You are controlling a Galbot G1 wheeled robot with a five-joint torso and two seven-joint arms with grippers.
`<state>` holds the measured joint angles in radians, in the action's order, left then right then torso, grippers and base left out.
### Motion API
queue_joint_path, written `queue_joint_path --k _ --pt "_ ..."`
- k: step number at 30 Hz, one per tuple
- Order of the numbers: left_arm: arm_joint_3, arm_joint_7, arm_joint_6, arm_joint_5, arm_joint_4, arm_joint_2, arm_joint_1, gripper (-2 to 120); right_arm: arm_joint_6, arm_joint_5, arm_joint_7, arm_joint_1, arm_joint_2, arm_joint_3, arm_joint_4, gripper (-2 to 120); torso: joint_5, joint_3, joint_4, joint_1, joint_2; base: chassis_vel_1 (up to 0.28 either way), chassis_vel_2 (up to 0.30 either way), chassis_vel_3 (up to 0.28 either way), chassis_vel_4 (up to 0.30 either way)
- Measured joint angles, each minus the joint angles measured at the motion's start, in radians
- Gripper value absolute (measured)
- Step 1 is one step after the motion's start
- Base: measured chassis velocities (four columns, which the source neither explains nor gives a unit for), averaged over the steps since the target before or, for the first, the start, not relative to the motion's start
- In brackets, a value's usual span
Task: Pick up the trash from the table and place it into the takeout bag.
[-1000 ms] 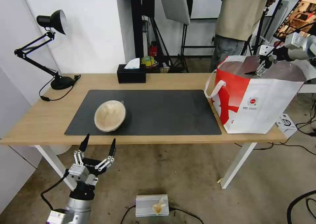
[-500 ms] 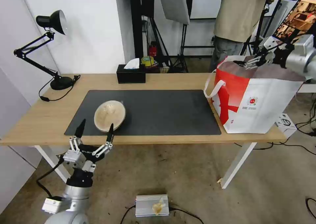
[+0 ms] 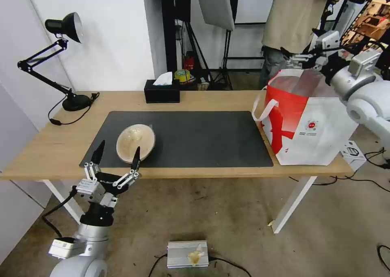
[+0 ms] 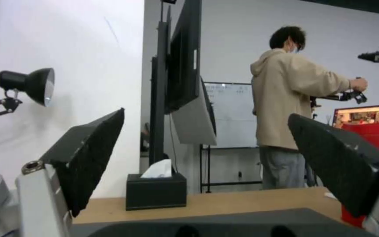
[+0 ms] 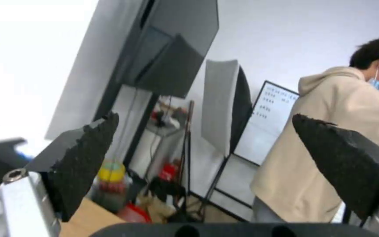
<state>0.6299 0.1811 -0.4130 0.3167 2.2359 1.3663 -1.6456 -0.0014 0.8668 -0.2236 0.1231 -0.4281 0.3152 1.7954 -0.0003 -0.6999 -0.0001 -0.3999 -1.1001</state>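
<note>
i see a tan shallow bowl (image 3: 135,143), pale and glossy inside, against the dark grey mat (image 3: 183,138) on my light-wood table (image 3: 53,151) with white legs. the takeout bag (image 3: 310,122) is white with a broad red panel, silver foil lining, white strap handles and a small round red logo. the tissue box (image 3: 162,92) is black with a white tissue. both my grippers, left gripper (image 3: 116,158) and right gripper (image 3: 302,57), are silver-grey with black fingers.

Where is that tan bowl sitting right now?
In the head view, the tan bowl lies on the dark mat's left part, just beyond the open left gripper.
</note>
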Motion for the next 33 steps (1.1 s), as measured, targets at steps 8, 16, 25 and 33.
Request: queue_joint_path --k 8,16,25,33 --pt "0.036 -0.016 0.0 0.001 0.031 0.028 -0.034 100 0.068 -0.019 -0.161 0.086 -0.077 0.003 0.096 100 0.0001 0.0 0.0003 0.0 0.0 0.0 0.0 0.0 0.0" --pt "0.068 -0.034 0.0 0.004 0.057 0.053 -0.063 100 0.123 -0.101 -0.168 0.247 -0.126 -0.055 0.129 100 0.0001 0.0 0.0001 0.0 0.0 0.0 0.0 0.0 0.0" --pt "0.067 -0.037 -0.011 -0.004 0.038 0.055 -0.058 100 0.172 -0.279 -0.101 0.566 -0.206 -0.229 0.141 100 0.0003 0.0 0.0001 0.0 0.0 0.0 0.0 0.0 0.0" --pt "0.07 -0.039 -0.016 -0.005 0.033 0.053 -0.062 100 0.201 -0.396 -0.082 0.765 -0.282 -0.375 0.146 100 0.0004 0.0 0.0 0.0 0.0 0.0 0.0 0.0 0.0"
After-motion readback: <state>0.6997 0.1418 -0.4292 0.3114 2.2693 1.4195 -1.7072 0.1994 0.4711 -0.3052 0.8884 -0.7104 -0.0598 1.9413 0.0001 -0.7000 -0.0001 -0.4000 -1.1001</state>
